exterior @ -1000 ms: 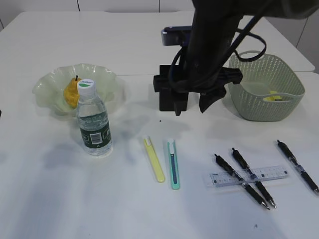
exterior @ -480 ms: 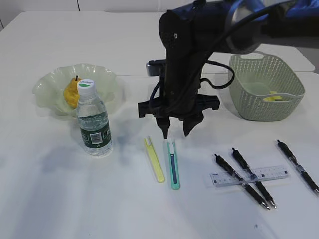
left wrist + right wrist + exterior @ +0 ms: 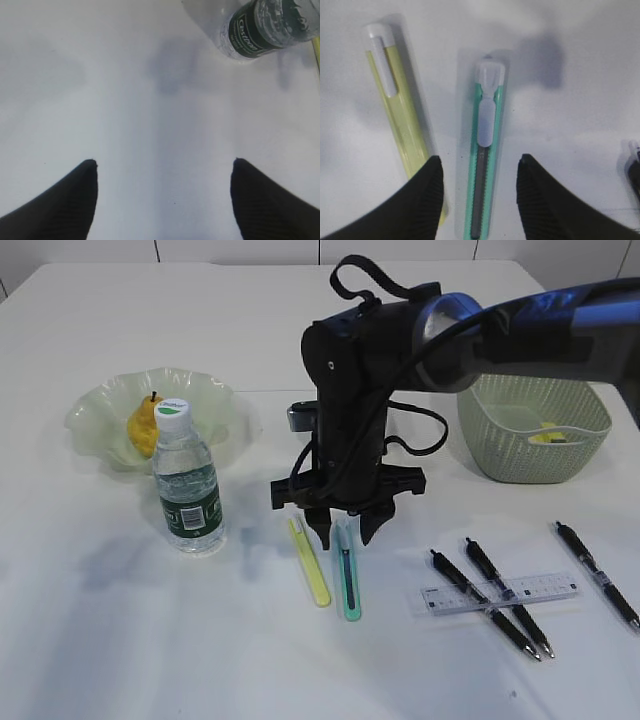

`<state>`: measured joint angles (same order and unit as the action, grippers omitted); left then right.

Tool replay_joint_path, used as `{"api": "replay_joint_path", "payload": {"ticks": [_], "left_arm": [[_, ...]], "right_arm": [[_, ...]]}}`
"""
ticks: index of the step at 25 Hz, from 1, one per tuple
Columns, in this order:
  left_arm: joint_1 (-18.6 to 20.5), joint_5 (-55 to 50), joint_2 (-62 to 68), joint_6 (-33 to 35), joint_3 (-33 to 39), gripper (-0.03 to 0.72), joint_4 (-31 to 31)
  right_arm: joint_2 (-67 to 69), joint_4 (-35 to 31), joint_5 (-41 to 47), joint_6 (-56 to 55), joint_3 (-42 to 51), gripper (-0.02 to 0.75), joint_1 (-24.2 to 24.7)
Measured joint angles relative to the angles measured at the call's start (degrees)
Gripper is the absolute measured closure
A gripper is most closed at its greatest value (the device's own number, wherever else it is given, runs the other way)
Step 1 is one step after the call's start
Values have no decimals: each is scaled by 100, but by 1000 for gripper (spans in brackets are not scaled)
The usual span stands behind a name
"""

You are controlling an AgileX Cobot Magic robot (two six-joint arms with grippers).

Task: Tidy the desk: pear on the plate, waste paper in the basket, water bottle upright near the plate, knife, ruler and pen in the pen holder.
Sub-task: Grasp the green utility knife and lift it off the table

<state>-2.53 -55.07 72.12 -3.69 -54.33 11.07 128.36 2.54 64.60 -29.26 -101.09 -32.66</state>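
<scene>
My right gripper (image 3: 341, 530) is open and straddles the green utility knife (image 3: 346, 575), which lies flat between the fingertips in the right wrist view (image 3: 485, 150). A yellow knife (image 3: 310, 562) lies just left of it, also shown in the right wrist view (image 3: 400, 115). The pear (image 3: 143, 426) sits in the green plate (image 3: 95, 415). The water bottle (image 3: 188, 485) stands upright in front of the plate. The clear ruler (image 3: 500, 592) lies across black pens (image 3: 487, 602). My left gripper (image 3: 162, 167) is open over bare table. The pen holder is hidden behind my right arm.
A green basket (image 3: 533, 430) with something yellow inside stands at the back right. A third black pen (image 3: 598, 574) lies at the far right. The bottle's base (image 3: 260, 30) shows at the top of the left wrist view.
My right arm has moved down and a little to the left. Its open fingers now sit on either side of the green knife.
</scene>
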Motion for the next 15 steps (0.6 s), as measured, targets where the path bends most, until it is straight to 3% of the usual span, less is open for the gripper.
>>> {"api": "replay_joint_path", "payload": {"ticks": [15], "left_arm": [[0,30,0,0,0,98,0]], "right_arm": [[241,77,-180,-115,-5,384,48]]}}
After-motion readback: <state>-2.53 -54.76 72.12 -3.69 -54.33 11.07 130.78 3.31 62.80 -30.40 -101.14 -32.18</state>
